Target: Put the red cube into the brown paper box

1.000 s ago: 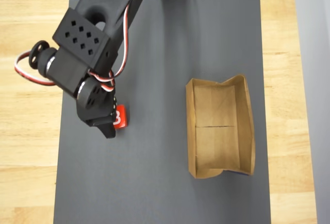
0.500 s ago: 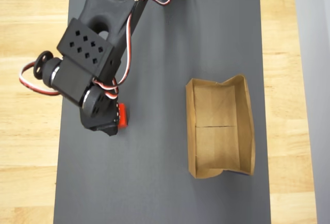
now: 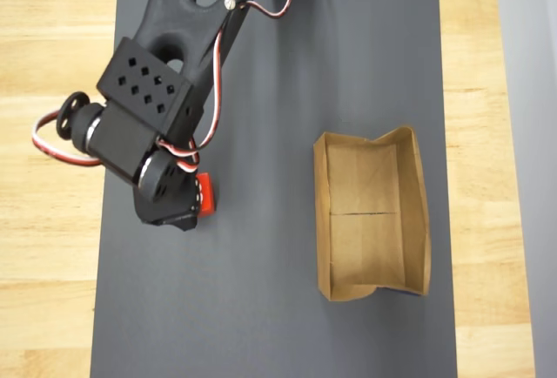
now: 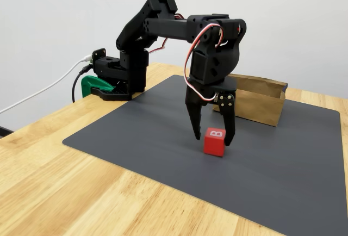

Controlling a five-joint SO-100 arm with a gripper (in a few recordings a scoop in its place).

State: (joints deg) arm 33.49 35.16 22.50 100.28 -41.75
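Currently the claw (image 4: 213,137) is spread apart, straddling the red cube (image 4: 215,141), which sits on the dark mat (image 3: 278,308); the fingers aren't clamped yet. The brown paper box (image 3: 372,214) lies well apart at the cube's 3 o'clock in the overhead view. Risk, as I judge it: an off-centre close, with one fingertip hitting first and twisting or kicking the cube out.

We see a dark grey rectangular mat (image 4: 304,171) lying on a light wooden bench (image 4: 65,192), with a green clamp (image 4: 93,85) at its far edge.
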